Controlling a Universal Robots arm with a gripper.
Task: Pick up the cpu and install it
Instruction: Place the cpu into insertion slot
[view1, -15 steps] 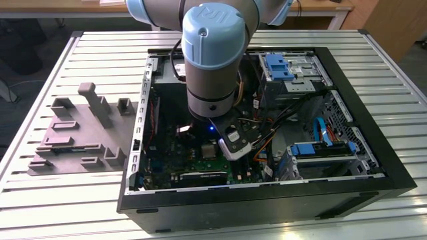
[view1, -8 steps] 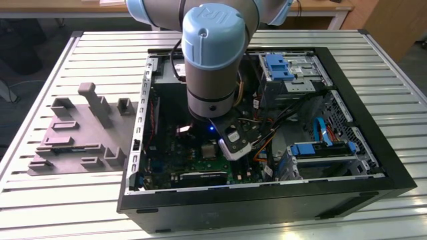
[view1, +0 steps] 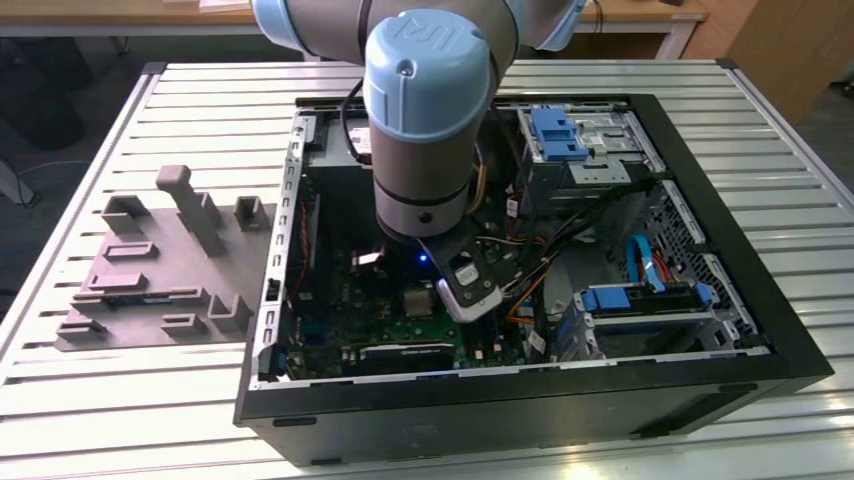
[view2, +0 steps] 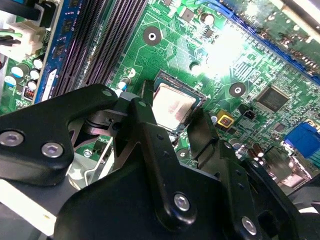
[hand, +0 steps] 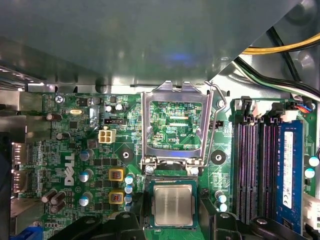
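Note:
The cpu (hand: 173, 204) (view2: 171, 106), a small square chip with a shiny silver top, lies flat inside the black-framed socket on the green motherboard (hand: 95, 165) (view2: 170, 45). My gripper (hand: 173, 219) (view2: 172, 116) hangs right over it, open. One black finger (hand: 131, 222) (view2: 145, 125) stands on either side of the socket frame, with a narrow dark gap to the chip's edges. The socket's metal load plate (hand: 148, 125) is swung up and open beside the chip. In the exterior view the arm reaches down into the open computer case (view1: 534, 395), gripper (view1: 461, 288) low over the board.
Memory slots (hand: 250, 170) (view2: 100, 40) run beside the socket, with a blue module (hand: 289, 175). Cable bundles (hand: 280, 50) and drive cages (view1: 581, 140) crowd the case. A grey fixture plate (view1: 160, 270) lies on the slatted table at the exterior view's left.

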